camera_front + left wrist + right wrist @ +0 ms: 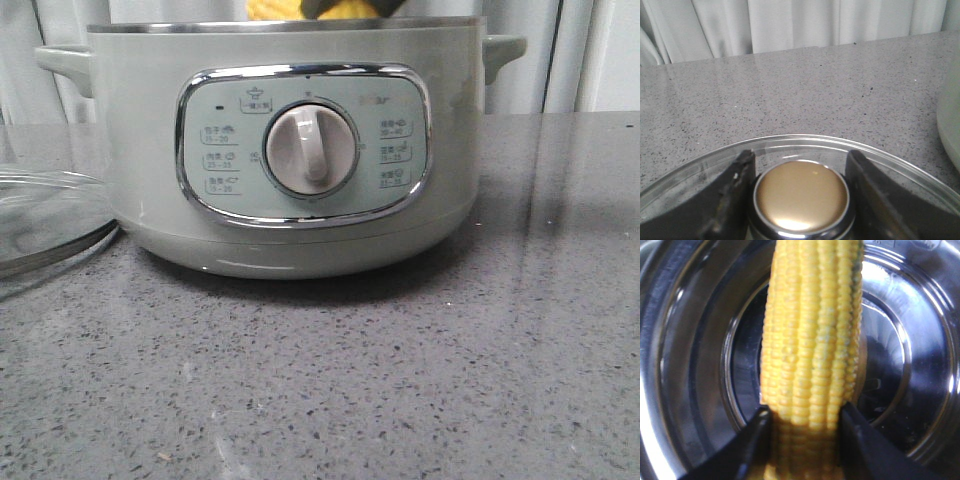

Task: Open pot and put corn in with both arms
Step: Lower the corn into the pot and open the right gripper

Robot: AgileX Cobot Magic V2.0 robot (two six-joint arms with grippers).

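Right now the pot (290,150) stands open on the grey speckled bench (400,380), toward its far edge, with the control panel and cream dial (311,150) facing the front edge. Its steel rim is bare, and a strip of yellow shows just above that rim in the front view. The right gripper (805,422) has its fingers (757,440) clamped on the corn (812,330), one on each side of the cob, which hangs over the shiny steel inside of the pot; whether it touches the bottom cannot be told. The glass lid (45,225) lies flat on the bench just beside the pot, toward the left edge. The left gripper (801,192) has its fingers (735,195) set on either side of the lid's gold knob (801,197), pressed against its chrome collar.
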